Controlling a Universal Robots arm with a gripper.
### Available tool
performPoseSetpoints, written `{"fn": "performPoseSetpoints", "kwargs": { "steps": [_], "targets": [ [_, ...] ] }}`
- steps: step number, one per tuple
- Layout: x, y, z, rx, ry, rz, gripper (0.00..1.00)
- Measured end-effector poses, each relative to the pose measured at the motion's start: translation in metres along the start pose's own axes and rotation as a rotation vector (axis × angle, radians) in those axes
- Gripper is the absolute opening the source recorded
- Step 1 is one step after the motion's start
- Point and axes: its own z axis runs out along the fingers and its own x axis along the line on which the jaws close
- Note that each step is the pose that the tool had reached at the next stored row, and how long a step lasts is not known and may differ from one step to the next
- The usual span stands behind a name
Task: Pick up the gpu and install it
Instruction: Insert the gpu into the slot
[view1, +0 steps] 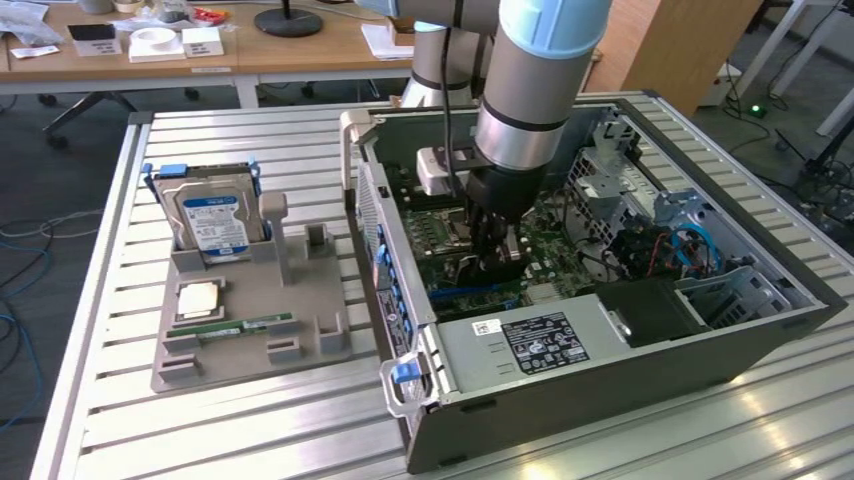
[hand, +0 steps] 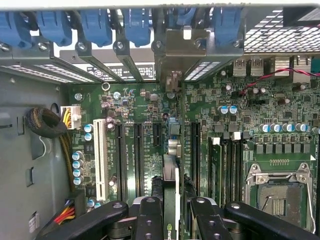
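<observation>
The gpu (hand: 171, 192) shows edge-on in the wrist view as a thin dark card standing upright between my two black fingers (hand: 150, 220). My gripper (hand: 177, 222) is shut on it. The card hangs just over the motherboard's (hand: 210, 100) black expansion slots (hand: 137, 152), and its far end points toward the silver bracket openings (hand: 172, 50) in the case's rear wall. I cannot tell whether the card is seated in a slot. In the exterior view my gripper (view1: 491, 262) reaches down into the open computer case (view1: 534, 345), low over the green board.
A grey holder (view1: 240, 325) on the slatted table at the exterior view's left carries the silver hard drive (view1: 214, 218), a processor chip (view1: 198, 298) and a green RAM stick (view1: 247, 325). Inside the case are blue latches (hand: 95, 25), a white slot (hand: 100, 155), the processor socket (hand: 280, 195) and cables (hand: 47, 125).
</observation>
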Motion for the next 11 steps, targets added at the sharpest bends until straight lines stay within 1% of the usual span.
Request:
{"fn": "performPoseSetpoints", "kwargs": {
  "steps": [11],
  "targets": [
    [-0.0001, 0.0015, 0.0003, 0.0002, -0.0004, -0.001, 0.26]
  ]
}}
